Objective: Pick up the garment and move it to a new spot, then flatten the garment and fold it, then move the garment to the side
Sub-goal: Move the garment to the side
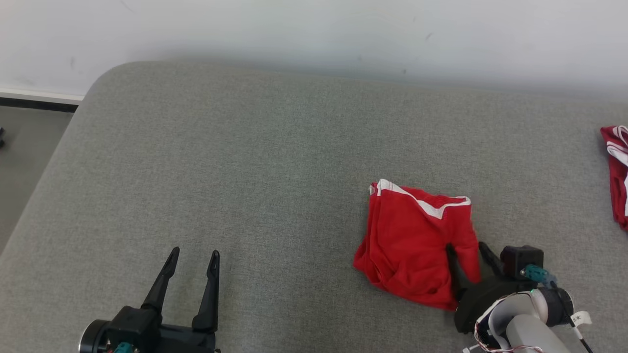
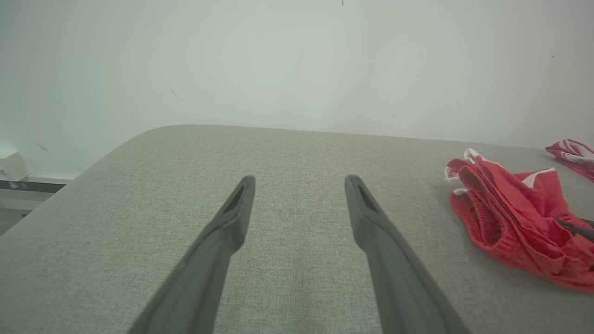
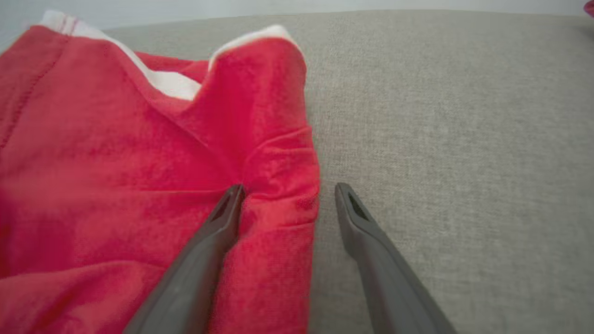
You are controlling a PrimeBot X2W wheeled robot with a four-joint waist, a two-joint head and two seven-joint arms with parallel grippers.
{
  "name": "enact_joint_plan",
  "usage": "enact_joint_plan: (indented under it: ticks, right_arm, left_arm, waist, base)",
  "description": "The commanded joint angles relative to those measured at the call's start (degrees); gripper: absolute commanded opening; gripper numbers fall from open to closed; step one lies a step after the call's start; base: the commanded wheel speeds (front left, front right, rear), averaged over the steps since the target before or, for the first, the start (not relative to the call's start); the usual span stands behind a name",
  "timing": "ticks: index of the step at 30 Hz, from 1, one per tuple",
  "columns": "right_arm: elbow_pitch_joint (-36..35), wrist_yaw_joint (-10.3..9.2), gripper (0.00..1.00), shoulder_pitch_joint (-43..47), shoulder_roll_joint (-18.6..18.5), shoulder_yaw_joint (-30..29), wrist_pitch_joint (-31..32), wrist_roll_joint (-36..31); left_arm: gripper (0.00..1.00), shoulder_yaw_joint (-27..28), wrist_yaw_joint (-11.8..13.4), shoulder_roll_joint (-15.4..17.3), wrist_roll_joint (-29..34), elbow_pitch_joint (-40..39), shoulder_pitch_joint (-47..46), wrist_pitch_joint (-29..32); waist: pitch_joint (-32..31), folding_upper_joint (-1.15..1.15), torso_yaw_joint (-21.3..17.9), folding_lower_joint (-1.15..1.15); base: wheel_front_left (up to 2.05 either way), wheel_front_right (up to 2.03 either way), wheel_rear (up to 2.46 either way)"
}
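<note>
The garment (image 1: 414, 240) is a red piece with white trim, folded into a rough square on the grey cushion, right of centre. My right gripper (image 1: 466, 250) stands open at its near right edge. In the right wrist view the garment (image 3: 139, 185) has its right border bunched between the open fingers of my right gripper (image 3: 287, 190): one finger rests on the cloth, the other on bare cushion. My left gripper (image 1: 194, 257) is open and empty at the lower left, well away from the cloth. The left wrist view shows my left gripper (image 2: 299, 183) spread over bare cushion, the garment (image 2: 515, 227) far right.
A second red and white cloth (image 1: 618, 171) lies at the cushion's far right edge. The grey cushion (image 1: 245, 171) ends at a white wall behind and drops to the floor (image 1: 24, 157) on the left.
</note>
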Motion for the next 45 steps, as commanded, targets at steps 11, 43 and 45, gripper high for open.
enact_joint_plan:
  ticks: [11, 43, 45]
  right_arm:
    - [3.6, -0.02, 0.00, -4.3, -0.2, 5.0, -0.3, 3.1]
    - [-10.6, -0.02, 0.00, -31.5, -31.3, 21.4, 8.9, 12.3]
    - [-9.9, -0.02, 0.00, -32.9, -32.2, 21.2, 9.0, 12.4]
  left_arm:
    - [1.00, 1.2, 0.1, -0.3, 0.5, 0.0, -1.1, -0.1]
    - [1.00, 2.4, 0.1, 6.7, 3.3, -9.0, -8.7, -0.1]
    - [1.00, 2.3, 0.2, 7.2, 3.6, -10.1, -8.9, -0.1]
  waist:
    - [1.1, 0.00, -2.3, -0.01]
    - [22.6, 0.00, -21.7, -0.01]
    - [23.6, 0.00, -22.3, -0.01]
  base:
    - [0.00, 0.00, 0.00]
    - [0.00, 0.00, 0.00]
    - [0.00, 0.00, 0.00]
